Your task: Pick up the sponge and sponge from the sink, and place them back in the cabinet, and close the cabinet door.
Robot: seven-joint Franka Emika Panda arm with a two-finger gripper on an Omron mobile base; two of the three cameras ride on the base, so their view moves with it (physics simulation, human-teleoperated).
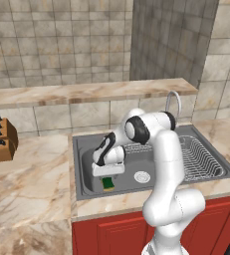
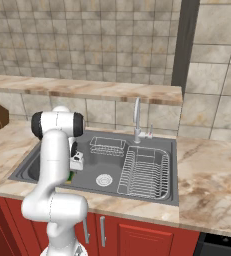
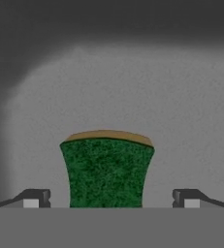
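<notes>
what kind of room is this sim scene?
A rendered kitchen, most likely. Signs: a grey metal sink with a curved tap set in a marble-look counter, a wooden knife block, and red base cabinets below.

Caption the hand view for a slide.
Open gripper poised over the green-topped sponge on the grey sink floor, fingertips straddling it.

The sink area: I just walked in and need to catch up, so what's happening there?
The robot arm is reaching down into the sink, its hand poised right over a green-topped sponge lying on the basin floor. In the hand view the open fingers stand on either side of the sponge without touching it. Nothing has been picked up yet.
</notes>
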